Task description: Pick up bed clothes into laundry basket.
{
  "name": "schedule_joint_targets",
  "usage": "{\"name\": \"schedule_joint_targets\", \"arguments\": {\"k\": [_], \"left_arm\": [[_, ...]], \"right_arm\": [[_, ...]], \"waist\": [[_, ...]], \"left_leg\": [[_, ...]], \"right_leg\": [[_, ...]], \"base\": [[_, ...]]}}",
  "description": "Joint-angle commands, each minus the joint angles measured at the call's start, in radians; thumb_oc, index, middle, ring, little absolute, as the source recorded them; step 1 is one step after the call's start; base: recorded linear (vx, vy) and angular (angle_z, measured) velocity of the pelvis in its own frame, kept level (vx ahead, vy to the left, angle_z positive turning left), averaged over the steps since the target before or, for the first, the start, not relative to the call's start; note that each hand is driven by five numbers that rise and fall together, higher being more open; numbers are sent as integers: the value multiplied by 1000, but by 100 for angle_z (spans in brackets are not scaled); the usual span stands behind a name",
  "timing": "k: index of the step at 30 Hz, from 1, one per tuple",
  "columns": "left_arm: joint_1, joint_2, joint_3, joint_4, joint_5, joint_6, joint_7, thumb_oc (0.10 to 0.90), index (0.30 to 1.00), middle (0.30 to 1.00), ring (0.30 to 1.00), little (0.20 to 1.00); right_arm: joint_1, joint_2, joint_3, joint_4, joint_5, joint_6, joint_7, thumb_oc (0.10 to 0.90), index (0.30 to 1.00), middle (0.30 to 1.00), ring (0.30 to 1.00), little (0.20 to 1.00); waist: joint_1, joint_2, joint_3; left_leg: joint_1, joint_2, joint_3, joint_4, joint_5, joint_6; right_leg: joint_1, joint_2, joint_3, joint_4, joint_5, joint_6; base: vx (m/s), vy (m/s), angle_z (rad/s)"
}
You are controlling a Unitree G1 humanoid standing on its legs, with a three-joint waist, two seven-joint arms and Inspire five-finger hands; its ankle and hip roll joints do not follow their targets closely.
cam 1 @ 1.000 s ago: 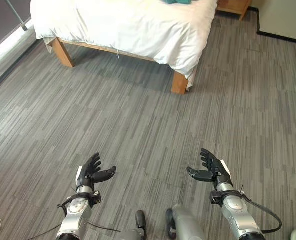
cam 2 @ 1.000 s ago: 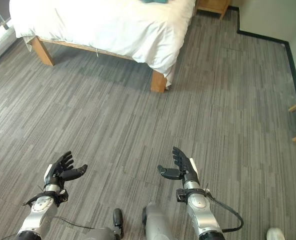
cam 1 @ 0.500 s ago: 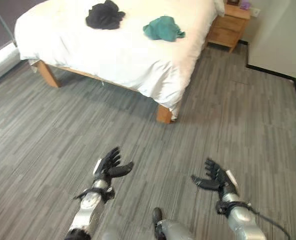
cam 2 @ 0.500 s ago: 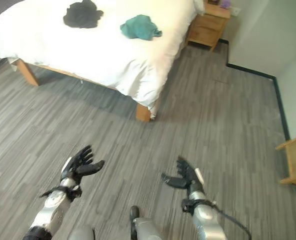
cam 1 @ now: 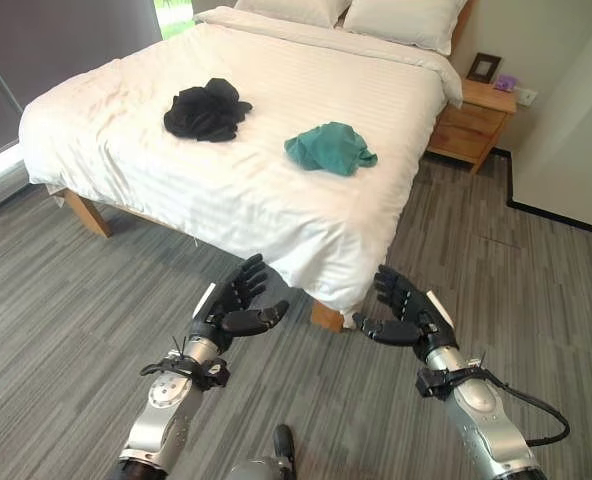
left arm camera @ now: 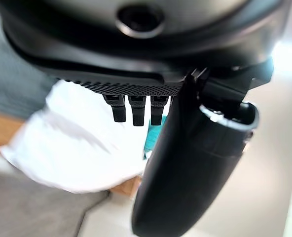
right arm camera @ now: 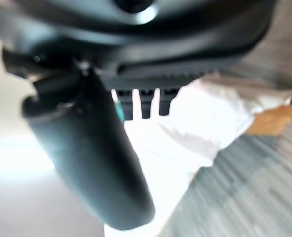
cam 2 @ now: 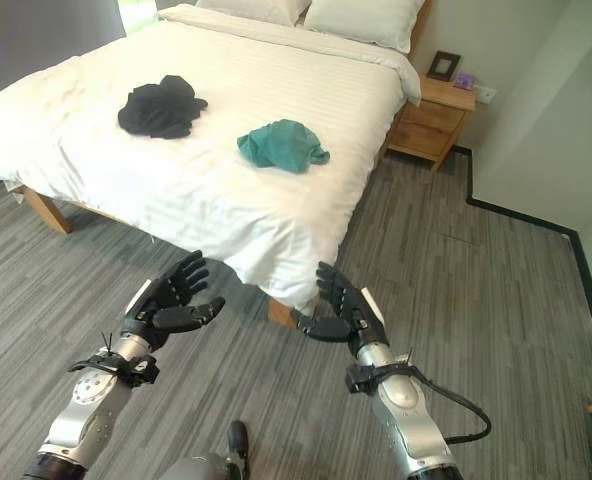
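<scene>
Both hands are held released, fingers spread, grasping nothing: left hand point(cam 1: 234, 308), right hand point(cam 1: 408, 312). The black garment point(cam 1: 206, 109) and the teal garment point(cam 1: 330, 148) are located on the bed point(cam 1: 276, 210), well beyond the fingertips, apart from each other.

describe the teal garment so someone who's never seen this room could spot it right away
Find the white bed that takes up the far half of the room. Two crumpled garments lie on its cover: the teal garment is the one nearer the wooden nightstand, while the black garment lies further left.
</scene>
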Motion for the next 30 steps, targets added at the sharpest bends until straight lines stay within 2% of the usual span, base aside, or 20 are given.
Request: {"name": "schedule_joint_targets", "arguments": {"k": [1, 2, 3, 4, 5, 6, 7, 8, 9, 10, 11, 12, 13, 14, 17, 20, 21, 22, 24, 30], "left_arm": [[-104, 50, 68, -175, -149, -94, -108, 800, 900, 900, 900, 900], [-104, 53, 90, -197, -163, -94, -107, 800, 900, 900, 900, 900], [-104, 52, 90, -198, -163, -93, -107, 800, 900, 900, 900, 900], [-102, 47, 101, -209, -209, -99, -124, 800, 900, 900, 900, 900], [-120, 45, 95, -208, -217, -121, -132, 800, 900, 900, 900, 900], [-121, 45, 94, -207, -217, -121, -133, 800, 900, 900, 900, 900], [-142, 52, 66, -181, -208, -140, -123, 800, 900, 900, 900, 900], [-144, 47, 65, -178, -207, -142, -122, 800, 900, 900, 900, 900], [-111, 38, 105, -182, -220, -125, -129, 800, 900, 900, 900, 900], [-86, 19, 131, -192, -247, -132, -132, 800, 900, 900, 900, 900], [-83, 18, 132, -193, -247, -131, -132, 800, 900, 900, 900, 900], [-69, -6, 143, -184, -289, -123, -138, 800, 900, 900, 900, 900], [-36, -29, 144, -187, -312, -136, -131, 800, 900, 900, 900, 900], [-35, -30, 147, -188, -312, -136, -131, 800, 900, 900, 900, 900], [-1, -18, 157, -191, -316, -141, -103, 800, 900, 900, 900, 900], [4, 2, 139, -187, -344, -138, -106, 800, 900, 900, 900, 900], [13, 5, 136, -177, -340, -138, -96, 800, 900, 900, 900, 900], [14, 3, 138, -177, -339, -138, -96, 800, 900, 900, 900, 900], [23, 17, 124, -191, -333, -136, -97, 800, 900, 900, 900, 900], [32, -3, 108, -174, -379, -126, -109, 800, 900, 900, 900, 900]], "right_arm": [[-104, -61, -162, -21, -3, -90, 0, 800, 900, 900, 900, 900], [-88, -87, -196, -36, -23, -88, -3, 800, 900, 900, 900, 900], [-88, -88, -196, -38, -23, -87, -3, 800, 900, 900, 900, 900], [-76, -154, -269, -49, -41, -92, -12, 800, 900, 900, 900, 900], [-83, -240, -342, -48, -52, -100, -28, 800, 900, 900, 900, 900], [-82, -240, -342, -47, -52, -100, -28, 800, 900, 900, 900, 900], [-116, -354, -384, -8, -64, -109, -66, 800, 900, 900, 900, 900], [-123, -361, -380, 2, -61, -114, -67, 800, 900, 900, 900, 900], [-159, -445, -380, 11, -111, -101, -73, 800, 900, 900, 900, 900], [-176, -491, -377, 29, -144, -93, -69, 800, 900, 900, 900, 900], [-180, -494, -373, 32, -144, -94, -69, 800, 900, 900, 900, 900], [-202, -531, -370, 56, -164, -89, -72, 800, 900, 900, 900, 900], [-286, -620, -327, 140, -183, -79, -71, 800, 900, 900, 900, 900], [-295, -623, -319, 146, -182, -81, -71, 800, 900, 900, 900, 900], [-406, -732, -211, 262, -261, -62, -88, 800, 900, 900, 900, 900], [-490, -777, -111, 375, -300, -50, -85, 800, 900, 900, 900, 900], [-542, -804, -25, 408, -359, -39, -66, 800, 900, 900, 900, 900], [-551, -804, -17, 411, -359, -39, -66, 800, 900, 900, 900, 900], [-596, -837, 81, 438, -440, -26, -34, 800, 900, 900, 900, 900], [-676, -813, 198, 508, -467, -26, -28, 800, 900, 900, 900, 900]], "waist": [[-22, 13, -28], [-40, 10, -26], [-43, 14, -26], [-70, -5, -34], [-112, -33, -40], [-112, -30, -41], [-124, -56, -57], [-127, -51, -54], [-96, -72, -67], [-84, -88, -65], [-86, -83, -68], [-81, -86, -73], [-53, -87, -78], [-57, -85, -78], [-32, -84, -81], [-15, -84, -83], [-13, -83, -84], [-15, -81, -84], [-11, -77, -85], [-6, -70, -79]], "left_leg": [[91, 94, -76, -94, 70, -149], [116, 96, -96, -98, 57, -159], [114, 99, -100, -98, 59, -159], [140, 80, -147, -105, 29, -180], [161, 60, -214, -106, 1, -202], [167, 62, -215, -109, -6, -200], [180, 49, -289, -108, -35, -203], [183, 50, -291, -107, -38, -202], [186, 48, -313, -101, -37, -216], [180, 40, -315, -99, -27, -221], [186, 43, -316, -103, -35, -218], [179, 47, -326, -107, -27, -226], [169, 51, -345, -110, -20, -230], [169, 51, -347, -110, -20, -231], [163, 63, -369, -115, -19, -238], [164, 71, -386, -116, -25, -244], [162, 74, -393, -116, -24, -248], [162, 74, -393, -116, -24, -248], [160, 77, -407, -116, -22, -253], [155, 78, -424, -116, -18, -260]], "right_leg": [[-27, -102, 101, -260, 303, 44], [-50, -153, 86, -336, 298, 29], [-47, -151, 81, -342, 302, 28], [-49, -173, 98, -581, 289, 28], [-11, -112, 224, -893, 258, 49], [-2, -111, 221, -900, 253, 50], [15, -66, 353, -999, 246, 80], [22, -67, 351, -1004, 245, 81], [50, -102, 304, -982, 280, 81], [45, -102, 312, -985, 317, 87], [52, -101, 309, -989, 309, 86], [61, -100, 310, -1017, 299, 75], [80, -100, 280, -1055, 293, 67], [81, -100, 279, -1057, 294, 67], [105, -91, 261, -1083, 281, 50], [131, -82, 244, -1101, 265, 34], [138, -78, 238, -1104, 258, 28], [138, -77, 238, -1104, 258, 28], [146, -71, 232, -1101, 248, 16], [149, -66, 223, -1102, 241, 7]], "base": [[338, -99, 161], [340, -98, 152], [459, -192, 92], [618, -298, 128], [653, -290, 150], [570, -247, 179], [253, -83, 138], [345, -228, 169], [161, -224, 173], [191, -222, 154], [88, -119, 71], [133, -131, 27], [96, -138, 28], [98, -141, 37], [94, -88, 41], [74, -77, 20], [75, -52, 19], [53, -58, 11], [45, -41, 10], [15, -15, 1]]}}
